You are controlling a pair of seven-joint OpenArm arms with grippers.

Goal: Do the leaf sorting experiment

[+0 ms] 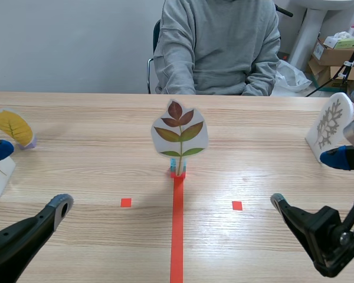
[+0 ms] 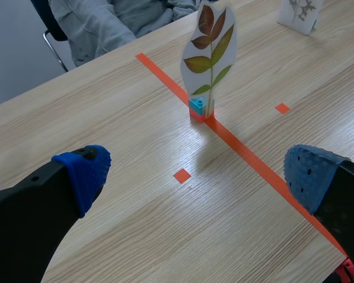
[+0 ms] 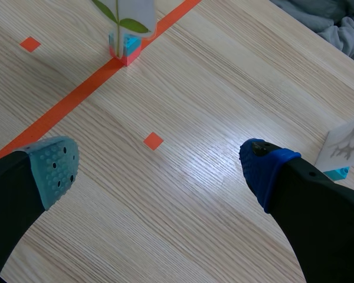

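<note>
Both my hands hang wide open, nothing held. From my left gripper (image 2: pixel 194 177) the leaf card (image 2: pixel 209 56) stands upright on its little block (image 2: pixel 197 109), dead ahead at twelve o'clock, well apart. My right gripper (image 3: pixel 158 171) has that block at eleven o'clock. Neither looks clearly nearer, but I'd say the left is better lined up.

Right tool (image 3: pixel 158 172) spread wide; leaf card (image 3: pixel 133 12) upright ahead, on orange tape line (image 3: pixel 71 100).

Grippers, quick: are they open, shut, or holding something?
Left gripper: open, holding nothing.
Right gripper: open, holding nothing.
</note>
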